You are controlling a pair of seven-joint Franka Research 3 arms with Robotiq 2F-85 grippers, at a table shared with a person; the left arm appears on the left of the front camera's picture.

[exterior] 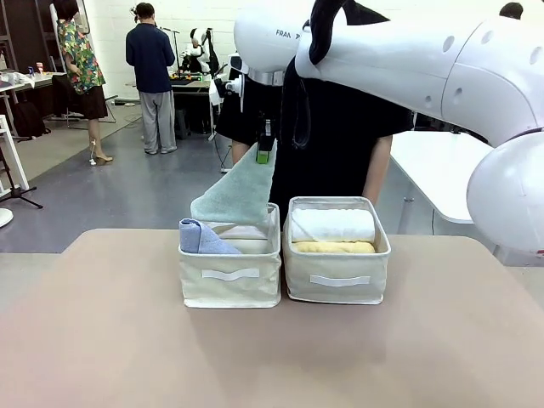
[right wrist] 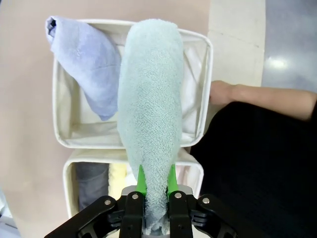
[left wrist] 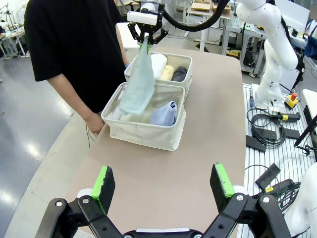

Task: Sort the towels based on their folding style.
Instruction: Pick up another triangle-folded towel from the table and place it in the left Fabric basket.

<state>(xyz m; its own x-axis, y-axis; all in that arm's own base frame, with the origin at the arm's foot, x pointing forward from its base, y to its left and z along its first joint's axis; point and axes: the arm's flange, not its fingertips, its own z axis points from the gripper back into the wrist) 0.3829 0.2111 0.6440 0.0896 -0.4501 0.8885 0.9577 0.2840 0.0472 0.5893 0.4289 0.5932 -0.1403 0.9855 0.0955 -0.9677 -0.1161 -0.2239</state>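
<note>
1. Two green pads of the right gripper (right wrist: 156,184) are pressed together on the narrow tip of the pale teal towel (right wrist: 148,114), which hangs from them as a long cone.
2. From the front, this right gripper (exterior: 264,155) is above the left bin (exterior: 229,276), toward its far rim, and the teal towel (exterior: 238,194) widens downward until its broad end reaches that bin's top edge.
3. Inside the same bin lies the lavender-blue towel (exterior: 201,237), at the bin's left end, its tip leaning over the rim.
4. Just right of the left bin, touching or nearly so, stands the right bin (exterior: 337,276), holding the white towel (exterior: 332,224) behind the yellow towel (exterior: 334,247).
5. In the left wrist view a dark grey towel (left wrist: 179,74) lies beside the yellow one in that right bin.
6. Behind the left bin a person (exterior: 340,136) in black stands, one hand (left wrist: 94,122) at the bin's far side.
7. Well back from the left bin, the left gripper (left wrist: 165,182) hovers over the bare table (left wrist: 208,129) with its fingers spread wide, holding nothing.
</note>
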